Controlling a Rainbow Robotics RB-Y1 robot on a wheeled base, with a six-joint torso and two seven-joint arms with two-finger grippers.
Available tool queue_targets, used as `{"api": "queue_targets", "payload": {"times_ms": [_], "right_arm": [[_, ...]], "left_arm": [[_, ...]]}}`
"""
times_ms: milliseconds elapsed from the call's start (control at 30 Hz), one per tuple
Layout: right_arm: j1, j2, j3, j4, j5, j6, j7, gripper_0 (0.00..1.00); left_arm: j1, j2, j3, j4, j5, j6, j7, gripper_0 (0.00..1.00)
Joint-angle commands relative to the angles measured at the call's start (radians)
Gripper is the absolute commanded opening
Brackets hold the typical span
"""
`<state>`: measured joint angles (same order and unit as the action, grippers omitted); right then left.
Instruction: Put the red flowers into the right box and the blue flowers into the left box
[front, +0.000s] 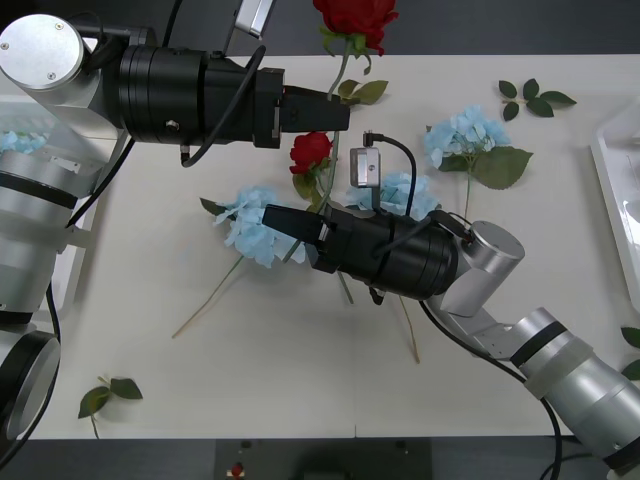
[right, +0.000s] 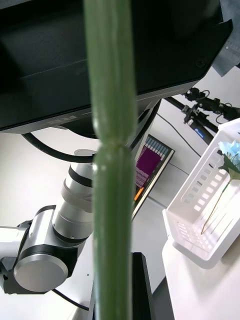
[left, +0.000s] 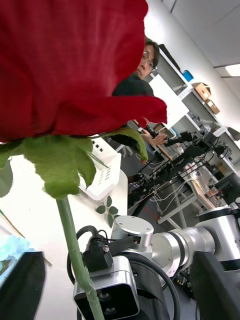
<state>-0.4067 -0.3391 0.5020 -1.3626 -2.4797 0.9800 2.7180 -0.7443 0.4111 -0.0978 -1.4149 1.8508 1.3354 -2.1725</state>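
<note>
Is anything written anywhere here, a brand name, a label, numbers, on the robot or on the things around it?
No text can be read.
The faint raised marking on the black casing in the right wrist view is too blurred to read.
The coloured screen behind it shows blocks, no legible words.
The white plastic tray bears none.

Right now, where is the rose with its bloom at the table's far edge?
In the front view the rose is far centre, its stem running down past the left gripper toward a second rose.
</note>
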Motion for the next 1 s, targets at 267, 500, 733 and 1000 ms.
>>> {"api": "queue_targets", "payload": {"times_ms": [267, 500, 733, 1000], "right_arm": [[0.000, -0.081, -0.019, -0.032, -0.031, 0.005, -0.013, 0.00], [-0.023, -0.276, -0.023, -0.032, 0.007, -0.017, -0.013, 0.00], [-0.058, -0.503, -0.033, -0.020, 0.005, -0.081, -0.141, 0.00], [-0.112, -0.726, -0.030, 0.137, 0.087, -0.078, -0.247, 0.00]], "left_arm": [[-0.035, -0.009, 0.007, -0.029, 0.014, -0.008, -0.036, 1.00], [-0.007, 0.000, 0.023, -0.026, 0.025, -0.038, -0.046, 1.00], [0.000, 0.058, 0.039, -0.032, 0.025, -0.041, -0.047, 1.00], [0.051, 0.183, 0.038, -0.035, 0.002, -0.036, -0.033, 1.00]]}}
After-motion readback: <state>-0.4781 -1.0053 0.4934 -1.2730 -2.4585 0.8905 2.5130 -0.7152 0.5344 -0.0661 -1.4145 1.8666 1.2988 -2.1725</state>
